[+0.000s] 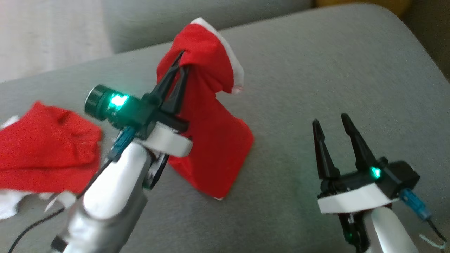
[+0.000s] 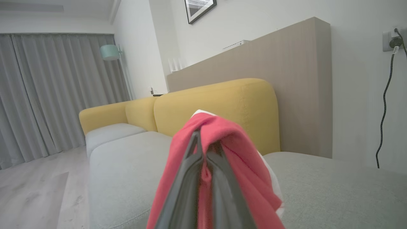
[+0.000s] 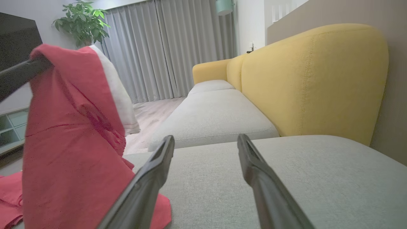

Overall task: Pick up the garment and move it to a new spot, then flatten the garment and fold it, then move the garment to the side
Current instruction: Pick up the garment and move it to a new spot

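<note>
on a grey sofa seat, a red white-trimmed garment hangs tented from the left pincer, pinching a fold, apparently to carry it elsewhere, while the right pincer hovers spread and empty nearby.

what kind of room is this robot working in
Most likely a home living room: a long sofa with yellow backs and grey seat cushions, floor-length grey curtains, and a leafy houseplant next to them.
</note>
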You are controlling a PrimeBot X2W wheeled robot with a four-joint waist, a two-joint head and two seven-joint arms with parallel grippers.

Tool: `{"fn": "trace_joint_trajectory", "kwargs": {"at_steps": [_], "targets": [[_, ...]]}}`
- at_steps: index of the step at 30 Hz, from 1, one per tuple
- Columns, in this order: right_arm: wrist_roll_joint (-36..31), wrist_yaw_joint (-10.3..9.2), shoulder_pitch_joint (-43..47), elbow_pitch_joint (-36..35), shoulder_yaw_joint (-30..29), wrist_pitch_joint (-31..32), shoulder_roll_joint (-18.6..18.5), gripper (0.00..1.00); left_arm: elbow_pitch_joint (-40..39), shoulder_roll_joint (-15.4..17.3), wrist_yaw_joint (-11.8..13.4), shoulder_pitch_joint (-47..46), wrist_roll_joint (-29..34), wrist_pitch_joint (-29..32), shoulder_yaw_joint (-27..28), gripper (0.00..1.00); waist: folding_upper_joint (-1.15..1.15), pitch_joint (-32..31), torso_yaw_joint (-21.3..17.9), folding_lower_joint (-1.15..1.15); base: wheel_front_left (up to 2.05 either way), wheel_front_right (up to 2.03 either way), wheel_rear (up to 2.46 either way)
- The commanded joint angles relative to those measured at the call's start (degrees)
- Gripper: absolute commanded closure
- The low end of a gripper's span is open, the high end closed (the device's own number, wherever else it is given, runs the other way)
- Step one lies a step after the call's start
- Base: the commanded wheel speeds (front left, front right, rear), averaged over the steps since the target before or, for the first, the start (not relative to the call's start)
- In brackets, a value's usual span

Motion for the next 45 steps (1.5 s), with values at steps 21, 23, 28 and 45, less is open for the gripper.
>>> {"fn": "trace_joint_trajectory", "kwargs": {"at_steps": [21, 23, 28, 45], "targets": [[1.0, -0.04, -4.3, -3.7, -0.2, -0.5, -0.3, 0.00, 18.0, 4.3, 1.8, -14.1, 0.8, -6.3, 8.8, 0.00, 0.00, 5.9, -1.3, 0.00, 0.00, 0.00, 0.00], [0.1, -0.04, -3.9, -3.4, -1.0, -0.5, -0.3, 0.00, 14.4, 4.6, 1.7, -10.5, 0.4, -6.3, 9.9, 0.00, 0.00, 4.8, 1.2, 0.00, 0.00, 0.00, 0.00], [-1.6, -0.04, -2.7, -2.8, -2.0, -0.5, -0.3, 0.00, 7.4, 4.5, 1.8, -1.9, 0.4, -6.3, 11.3, 0.00, 0.00, 2.5, 6.0, 0.00, 0.00, 0.00, 0.00], [-4.9, -0.04, 2.9, -0.6, -4.1, -0.5, -0.3, 0.00, -3.5, -4.5, 3.1, 25.6, 0.6, -6.4, 15.8, 0.00, 0.00, -3.2, 15.2, 0.00, 0.00, 0.00, 0.00]]}}
